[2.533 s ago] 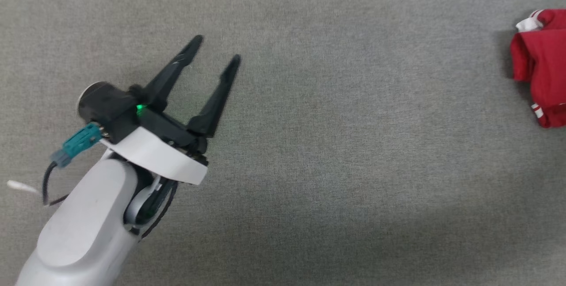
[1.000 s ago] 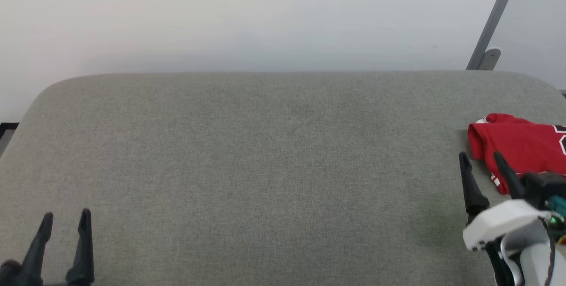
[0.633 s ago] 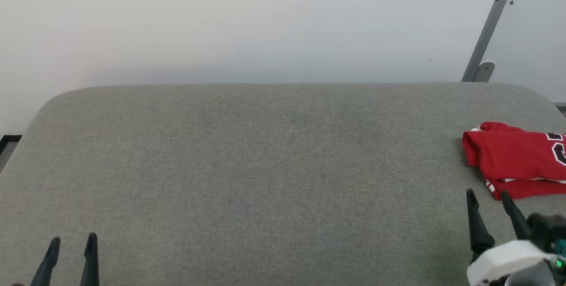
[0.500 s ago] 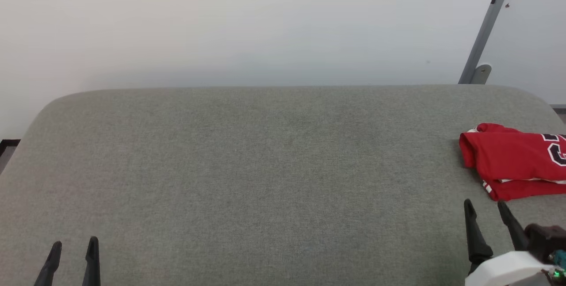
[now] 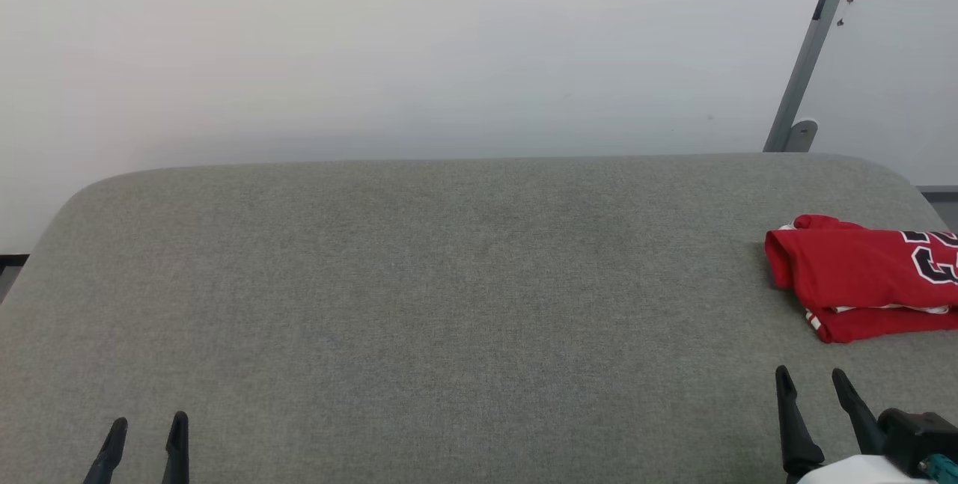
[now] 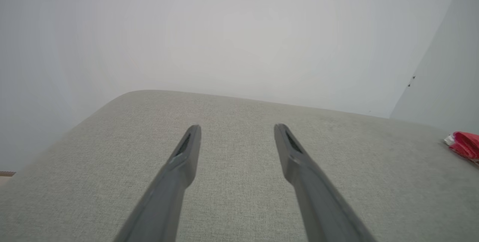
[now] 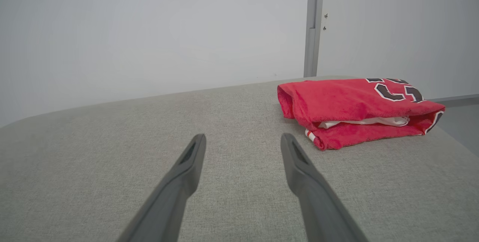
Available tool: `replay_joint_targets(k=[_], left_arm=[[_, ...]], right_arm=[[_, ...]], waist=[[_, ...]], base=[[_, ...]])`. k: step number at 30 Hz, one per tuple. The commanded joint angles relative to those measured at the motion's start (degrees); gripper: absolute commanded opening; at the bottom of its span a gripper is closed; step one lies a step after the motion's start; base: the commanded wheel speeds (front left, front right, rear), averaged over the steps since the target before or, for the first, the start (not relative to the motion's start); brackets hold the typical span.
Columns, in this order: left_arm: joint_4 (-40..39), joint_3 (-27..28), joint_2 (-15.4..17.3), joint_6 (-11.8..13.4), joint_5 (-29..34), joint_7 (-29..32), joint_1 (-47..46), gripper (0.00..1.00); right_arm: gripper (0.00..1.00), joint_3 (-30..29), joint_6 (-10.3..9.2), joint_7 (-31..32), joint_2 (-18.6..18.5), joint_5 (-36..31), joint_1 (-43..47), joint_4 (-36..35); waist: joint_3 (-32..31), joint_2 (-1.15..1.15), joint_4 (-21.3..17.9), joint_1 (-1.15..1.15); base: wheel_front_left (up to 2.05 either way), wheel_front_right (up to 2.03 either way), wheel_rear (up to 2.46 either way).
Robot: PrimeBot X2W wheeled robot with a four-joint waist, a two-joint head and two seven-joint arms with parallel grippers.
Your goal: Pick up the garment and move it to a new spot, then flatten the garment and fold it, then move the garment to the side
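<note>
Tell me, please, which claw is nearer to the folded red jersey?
Right. The right claw is just short of the jersey, open and not touching; the left claw is far away across the grey surface.

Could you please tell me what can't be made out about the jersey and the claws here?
Head view: the garment runs off the right edge, cutting its number.
Left wrist view: a red sliver at the right edge, too small to read.
Right wrist view: its fold hides the inner layers.
Head view: the bottom edge cuts off the left claw and right claw.
</note>
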Motion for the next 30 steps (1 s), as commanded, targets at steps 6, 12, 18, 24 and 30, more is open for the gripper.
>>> replay_joint_targets(k=[6, 12, 18, 24, 30], left_arm=[[-0.2, -0.5, 0.3, -0.1, 0.0, -0.3, -0.1, 1.00], [-0.4, -0.8, 0.2, -0.1, 0.2, -0.3, -0.1, 1.00], [-0.2, -1.0, -0.1, 0.0, 0.0, 0.0, 0.0, 0.00], [1.7, -1.3, -1.9, 0.0, -3.3, 1.1, -0.8, 0.00], [2.7, -1.0, -2.9, 0.0, -8.6, 2.8, -2.9, 0.00]], right_arm=[[1.00, 0.1, -0.10, 0.4, 0.6, -0.2, 0.9, -0.9], [1.00, 0.1, -0.10, 0.6, 0.8, -0.1, 1.0, -0.9], [0.00, -0.1, 0.01, 0.7, 1.0, -0.1, 0.6, -0.5], [0.00, -0.7, 0.02, 1.9, 1.3, 3.5, 0.2, 1.4], [0.00, -0.5, 0.01, 3.1, 1.4, 10.0, -0.7, 1.1]], waist=[[-0.1, 0.00, -0.1, 0.00], [-0.2, 0.00, -0.1, 0.00], [-0.2, 0.00, 0.0, 0.00], [0.0, 0.00, -0.1, 0.00], [0.3, 0.00, -0.2, 0.00]], base=[[0.00, 0.00, 0.00], [0.00, 0.00, 0.00], [0.00, 0.00, 0.00], [0.00, 0.00, 0.00], [0.00, 0.00, 0.00]])
